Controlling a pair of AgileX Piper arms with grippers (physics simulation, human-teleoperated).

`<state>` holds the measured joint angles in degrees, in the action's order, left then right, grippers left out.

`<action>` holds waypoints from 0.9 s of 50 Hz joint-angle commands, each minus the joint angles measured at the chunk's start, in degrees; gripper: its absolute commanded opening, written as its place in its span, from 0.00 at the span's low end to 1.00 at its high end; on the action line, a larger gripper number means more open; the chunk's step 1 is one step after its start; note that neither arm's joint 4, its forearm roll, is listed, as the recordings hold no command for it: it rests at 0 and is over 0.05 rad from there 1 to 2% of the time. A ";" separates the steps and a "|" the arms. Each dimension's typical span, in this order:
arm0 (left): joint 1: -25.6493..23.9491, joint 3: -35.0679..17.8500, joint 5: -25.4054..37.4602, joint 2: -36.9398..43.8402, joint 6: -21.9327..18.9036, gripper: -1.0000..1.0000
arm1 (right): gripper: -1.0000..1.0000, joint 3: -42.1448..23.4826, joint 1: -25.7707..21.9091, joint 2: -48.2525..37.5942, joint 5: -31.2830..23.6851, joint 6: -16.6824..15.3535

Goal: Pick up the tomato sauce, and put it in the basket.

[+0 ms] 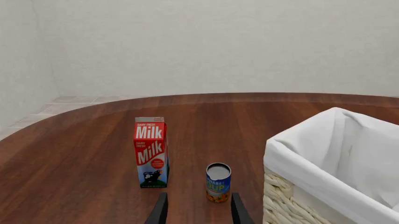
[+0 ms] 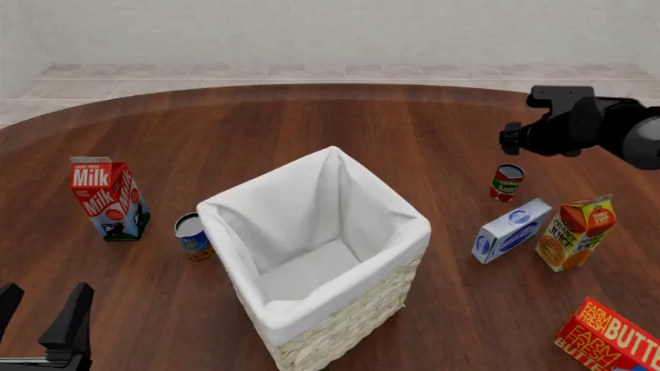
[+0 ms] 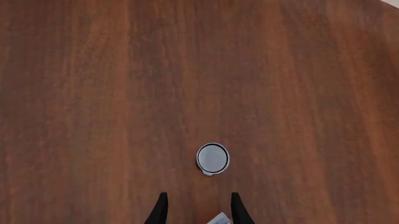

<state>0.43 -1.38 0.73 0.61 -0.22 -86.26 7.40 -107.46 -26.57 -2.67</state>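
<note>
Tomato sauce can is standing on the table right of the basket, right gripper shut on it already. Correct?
Not quite. The tomato sauce can does stand on the table right of the basket, but the right gripper isn't shut on it. The right wrist view shows the fingers open and apart from the can's grey top, with bare wood around it.

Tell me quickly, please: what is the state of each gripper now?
Left gripper: open, holding nothing, raised well short of the soup can.
Right gripper: open, holding nothing, high above the tomato sauce.
</note>
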 commanded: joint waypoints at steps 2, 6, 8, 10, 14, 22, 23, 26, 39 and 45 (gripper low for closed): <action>0.00 0.00 0.00 0.00 0.00 1.00 | 1.00 0.18 0.21 -1.57 1.49 0.21; 0.00 0.00 0.00 -0.01 0.00 1.00 | 1.00 -0.11 0.45 -2.16 1.78 0.13; 0.00 0.00 0.00 -0.01 0.01 1.00 | 1.00 -0.35 0.58 -2.70 2.03 0.25; 0.00 0.00 0.00 0.00 0.00 1.00 | 1.00 -0.42 0.58 -3.07 2.13 0.35; 0.00 0.00 0.00 -0.01 -0.01 1.00 | 1.00 -0.55 0.41 -3.86 2.70 0.53; 0.01 0.00 0.00 0.00 0.00 1.00 | 1.00 -0.79 0.58 -5.67 3.59 0.52; 0.00 0.00 0.00 0.00 0.00 1.00 | 1.00 -0.85 0.55 -5.80 3.55 0.52; 0.00 0.00 0.00 0.00 0.00 1.00 | 1.00 -1.14 0.44 -6.20 3.79 0.67; 0.00 0.00 0.00 0.00 0.02 1.00 | 1.00 -2.33 1.05 -8.88 4.93 0.72; -0.01 0.00 0.00 -0.01 -0.01 1.00 | 1.00 -2.89 0.72 -9.81 5.50 1.37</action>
<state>0.43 -1.38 0.73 0.61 -0.22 -88.31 8.24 -115.61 -21.93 -1.89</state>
